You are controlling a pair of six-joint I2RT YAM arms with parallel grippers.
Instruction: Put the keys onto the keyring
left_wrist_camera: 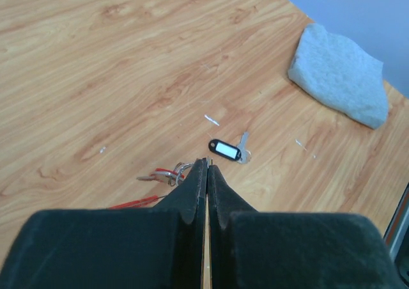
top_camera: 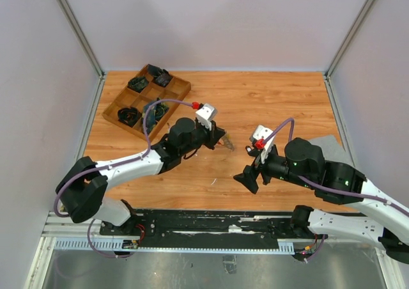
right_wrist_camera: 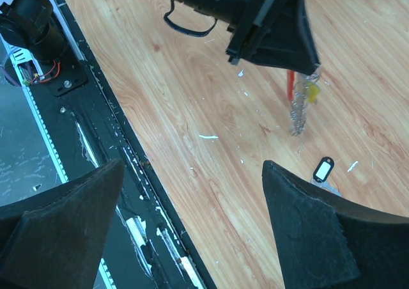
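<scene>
A wood-grain table (top_camera: 268, 97) stands inside pale grey walls (top_camera: 204, 20), with a black rail (top_camera: 211, 222) along its near edge by the arm bases. A wooden compartment tray (top_camera: 147, 100) lies at the far left, and a grey cloth (left_wrist_camera: 339, 78) lies near the right edge.

The left gripper (top_camera: 219, 137), over the middle of the table, has its fingers pressed together on the keyring (right_wrist_camera: 298, 110). In the right wrist view the keyring hangs from those fingertips — its glittery strap runs straight down toward the wood, long axis roughly upright. A red part sits beside the strap at the top, and a yellow key (right_wrist_camera: 312, 92) rests against it. Whether the strap's end touches the table cannot be told. A black-tagged key (left_wrist_camera: 227, 149) lies flat on the wood just beyond the left fingertips, its blade pointing toward the cloth.

The right gripper (top_camera: 246, 177) hovers near the left one — fingers spread wide, holding nothing. Bare wood surrounds both grippers; the tray and cloth are well apart from the keyring.
</scene>
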